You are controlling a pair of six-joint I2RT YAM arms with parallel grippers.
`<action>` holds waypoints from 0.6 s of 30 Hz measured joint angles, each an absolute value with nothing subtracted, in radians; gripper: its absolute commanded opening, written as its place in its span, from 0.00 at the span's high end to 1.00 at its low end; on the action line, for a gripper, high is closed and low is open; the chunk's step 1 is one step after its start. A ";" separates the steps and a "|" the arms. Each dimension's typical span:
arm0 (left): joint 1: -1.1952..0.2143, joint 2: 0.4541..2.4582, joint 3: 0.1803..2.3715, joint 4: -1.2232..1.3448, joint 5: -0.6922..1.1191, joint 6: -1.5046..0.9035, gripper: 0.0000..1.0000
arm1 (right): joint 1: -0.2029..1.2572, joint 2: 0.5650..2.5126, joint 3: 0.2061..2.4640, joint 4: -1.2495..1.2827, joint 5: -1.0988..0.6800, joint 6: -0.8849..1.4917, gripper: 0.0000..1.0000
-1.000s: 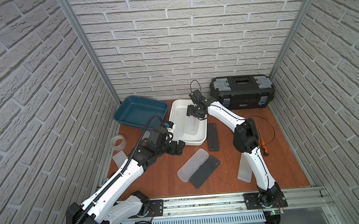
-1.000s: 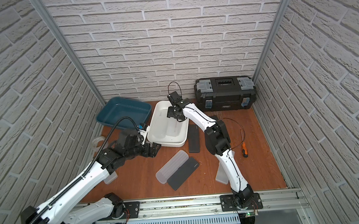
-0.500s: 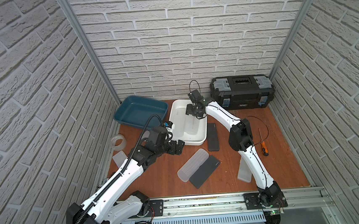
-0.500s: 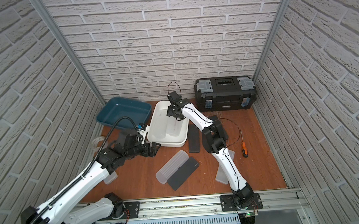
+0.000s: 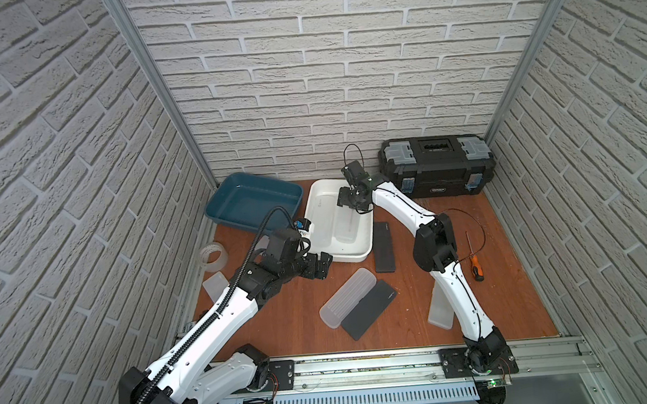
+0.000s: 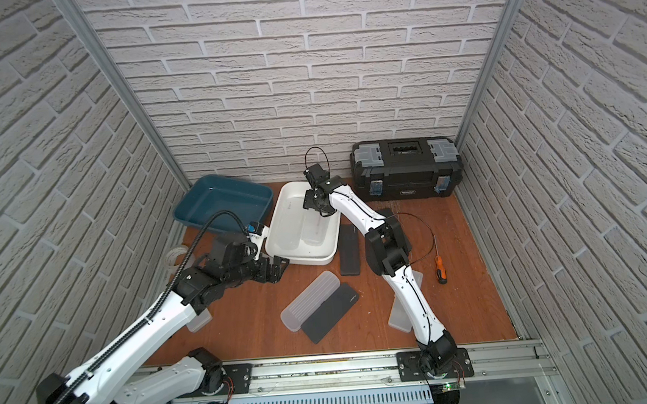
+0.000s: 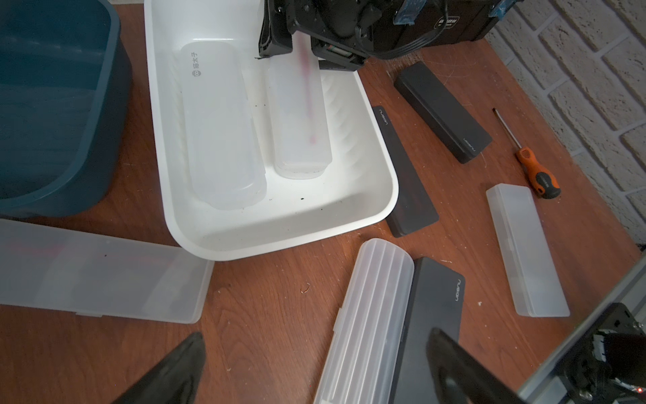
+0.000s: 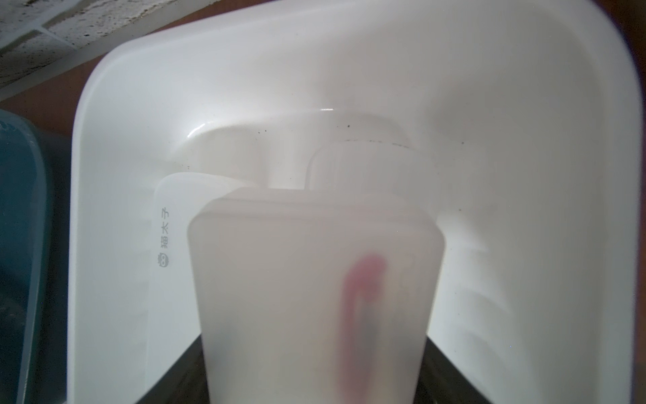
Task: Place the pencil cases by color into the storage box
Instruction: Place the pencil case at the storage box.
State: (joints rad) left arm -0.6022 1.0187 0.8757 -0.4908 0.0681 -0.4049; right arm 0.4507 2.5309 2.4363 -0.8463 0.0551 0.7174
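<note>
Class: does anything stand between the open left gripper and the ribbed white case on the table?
Nothing visible: bare table separates the left gripper from the ribbed case. A black case lies along its far side, though.

In the right wrist view the held frosted case (image 8: 314,297) is blurred and cut off at the bottom edge; the pink thing (image 8: 363,290) inside is a smear I cannot name. It hides nearly all of the right gripper (image 8: 314,349). In a top view my right arm (image 5: 455,297) covers part of a second frosted case (image 5: 437,314). The left wrist view crops the fingers of the left gripper (image 7: 314,334).
</note>
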 measured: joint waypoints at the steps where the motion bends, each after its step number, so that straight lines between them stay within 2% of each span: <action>1: -0.602 1.018 0.875 -0.490 0.068 -0.405 0.02 | 0.450 2.531 2.436 -0.846 0.055 0.717 0.30; 11: -0.600 1.005 0.869 -0.487 0.068 -0.406 0.02 | 0.448 2.532 2.436 -0.846 0.056 0.701 0.20; 18: -0.600 0.994 0.878 -0.503 0.057 -0.405 0.02 | 0.448 2.532 2.436 -0.830 0.056 0.691 0.17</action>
State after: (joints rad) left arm -0.6003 0.9943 0.8783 -0.5030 0.0566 -0.4049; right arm 0.4477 2.5324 2.4363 -0.8295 0.0555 0.6914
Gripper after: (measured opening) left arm 0.979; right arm 0.824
